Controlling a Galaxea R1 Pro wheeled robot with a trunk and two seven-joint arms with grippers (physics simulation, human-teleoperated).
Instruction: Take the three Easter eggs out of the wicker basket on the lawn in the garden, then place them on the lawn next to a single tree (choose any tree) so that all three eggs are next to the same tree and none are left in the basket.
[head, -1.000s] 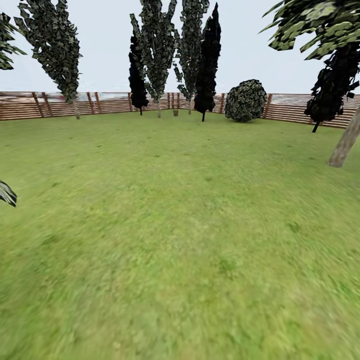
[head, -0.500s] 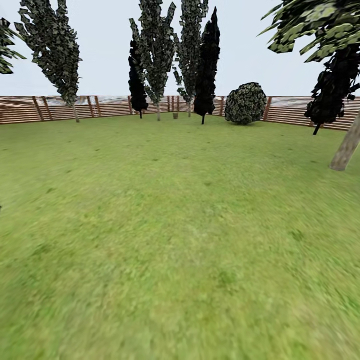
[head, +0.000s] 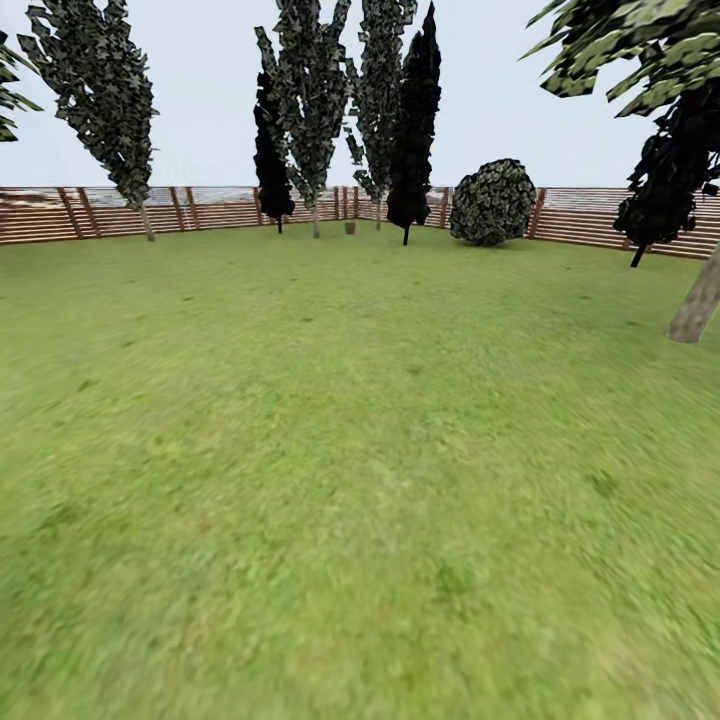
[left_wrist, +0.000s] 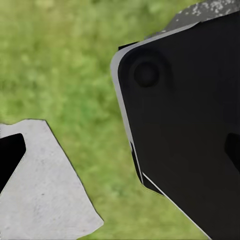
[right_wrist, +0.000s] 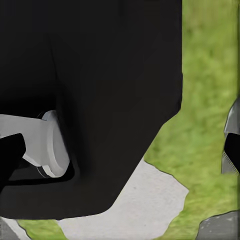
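Spreading across the head view, the wide mottled green lawn (head: 360, 470) runs to a brown slatted wooden fence (head: 210, 208). From left: a grey-trunked speckled tree (head: 100, 90), black-foliaged trees (head: 415, 120), a tiny distant brown object (head: 350, 228), perhaps the wicker basket, a round dark bush (head: 492, 202). Whether either end effector is open or closed cannot be told.

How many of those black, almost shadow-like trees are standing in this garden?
3: a small black tree left of centre by the fence, a tall one at centre, another at right. More may stand outside the picture.
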